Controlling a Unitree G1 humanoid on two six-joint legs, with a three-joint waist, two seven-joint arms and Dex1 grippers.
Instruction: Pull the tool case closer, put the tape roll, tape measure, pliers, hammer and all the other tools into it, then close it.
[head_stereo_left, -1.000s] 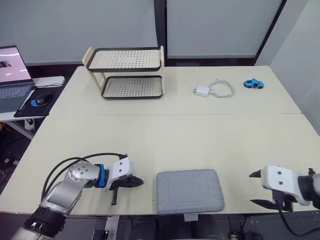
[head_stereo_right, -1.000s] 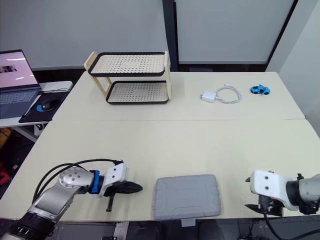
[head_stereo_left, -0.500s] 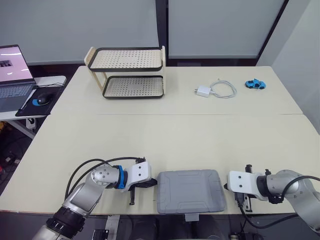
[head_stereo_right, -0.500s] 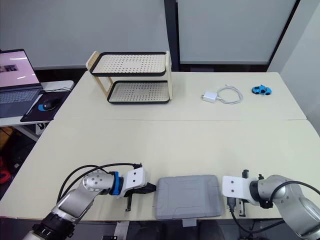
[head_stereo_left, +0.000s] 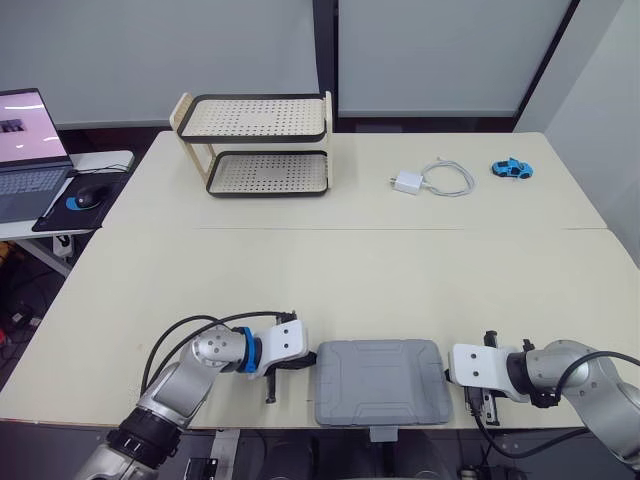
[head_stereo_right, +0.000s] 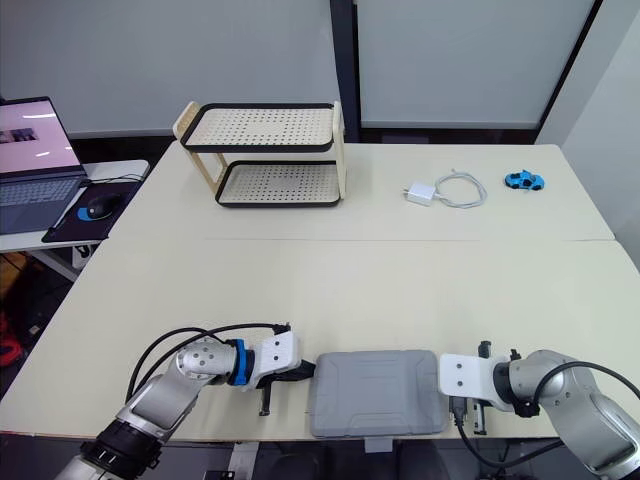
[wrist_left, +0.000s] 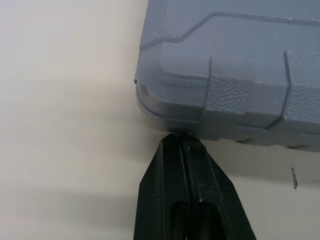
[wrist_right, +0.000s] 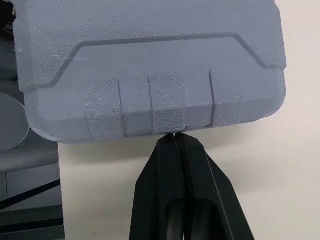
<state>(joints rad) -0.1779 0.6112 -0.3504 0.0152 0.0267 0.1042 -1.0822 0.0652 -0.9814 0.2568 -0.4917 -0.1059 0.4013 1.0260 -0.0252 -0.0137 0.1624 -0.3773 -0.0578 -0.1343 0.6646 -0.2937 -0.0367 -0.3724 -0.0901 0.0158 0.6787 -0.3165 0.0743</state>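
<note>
One grey tool case (head_stereo_left: 380, 382) lies flat with its lid down at the near edge of the table (head_stereo_left: 330, 280). Its front rim hangs slightly over that edge, and I cannot tell what is inside. The left gripper (wrist_left: 181, 142) has its fingers pinched fully together, tips touching the case's left side wall near a corner. The right gripper (wrist_right: 174, 137) is likewise pinched to a point and meets the middle rib of the right wall.

I judge this to be a two-sided squeeze to shift or square the case. To do it well I want equal pressure from both sides. The left contact sits off-centre, so pushing harder there would likely spin the case. I would keep both tips low against the walls and move slowly, as the case has little margin before tipping off the edge.

Well beyond, at the far side, stand a two-tier rack (head_stereo_left: 255, 145), a white charger (head_stereo_left: 405, 182) and a blue toy car (head_stereo_left: 509, 167).
</note>
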